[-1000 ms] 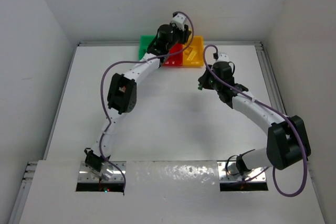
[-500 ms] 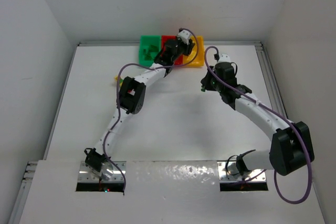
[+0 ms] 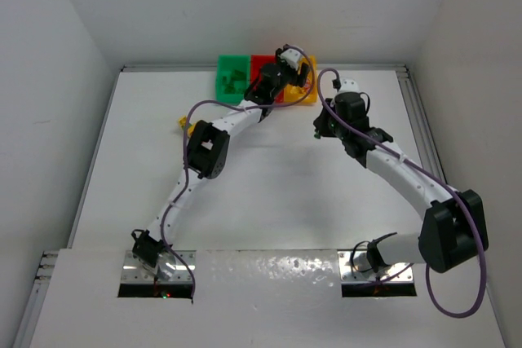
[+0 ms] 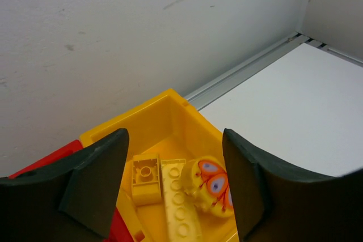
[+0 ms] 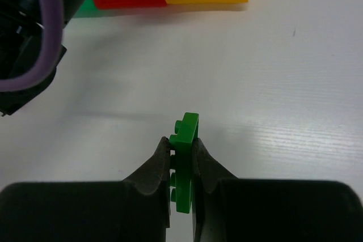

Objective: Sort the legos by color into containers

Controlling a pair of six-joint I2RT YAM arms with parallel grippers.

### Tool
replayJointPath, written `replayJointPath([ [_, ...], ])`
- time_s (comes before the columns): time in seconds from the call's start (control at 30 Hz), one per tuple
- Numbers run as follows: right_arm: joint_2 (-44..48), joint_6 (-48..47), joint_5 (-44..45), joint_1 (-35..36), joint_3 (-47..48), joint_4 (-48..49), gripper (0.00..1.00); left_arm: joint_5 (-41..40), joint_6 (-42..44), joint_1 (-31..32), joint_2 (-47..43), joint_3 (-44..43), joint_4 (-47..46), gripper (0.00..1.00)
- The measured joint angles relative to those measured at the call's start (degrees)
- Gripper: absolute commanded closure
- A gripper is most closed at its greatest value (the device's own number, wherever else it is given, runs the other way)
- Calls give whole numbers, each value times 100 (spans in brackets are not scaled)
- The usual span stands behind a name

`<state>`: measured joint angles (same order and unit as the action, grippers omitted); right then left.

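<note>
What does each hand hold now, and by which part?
The right hand pinches a green lego across its broad faces; the left hand is open and empty.

Left arm [image 3: 236, 117] across red bin [image 3: 261, 63]

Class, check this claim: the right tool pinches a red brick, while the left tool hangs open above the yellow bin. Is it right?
Not quite. The brick in the right tool is green, not red, as the right wrist view shows. The left tool does hang open above the yellow bin.
</note>
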<state>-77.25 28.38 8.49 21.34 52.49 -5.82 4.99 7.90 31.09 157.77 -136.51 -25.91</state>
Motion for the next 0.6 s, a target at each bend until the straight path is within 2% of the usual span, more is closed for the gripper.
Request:
replayJointPath([
  [0.1,-7,-11,-4,0,144,11,100,-22,9,0,0,2,-4,33],
  [0.2,-7,-13,2,0,216,7,100,-101,-11,-2,-13,15,-2,36],
  [0.23,-7,-11,11,0,245,-31,100,-107,-33,-15,-50,61,-2,39],
  [0.33,-9,-7,155,0,382,-118,100,39,-72,-61,-302,400,76,56],
  [0.4,-24,7,367,0,516,-166,100,420,-11,-140,-868,1086,278,59],
  [0.5,-173,20,691,-39,846,-190,100,1178,413,-326,-1976,2184,754,57],
  [0.53,-299,48,798,-59,1045,-205,100,1460,599,-398,-2297,2363,1054,52],
  [0.6,-660,142,986,-85,1580,-212,100,2109,1172,-549,-2914,2435,1766,49],
])
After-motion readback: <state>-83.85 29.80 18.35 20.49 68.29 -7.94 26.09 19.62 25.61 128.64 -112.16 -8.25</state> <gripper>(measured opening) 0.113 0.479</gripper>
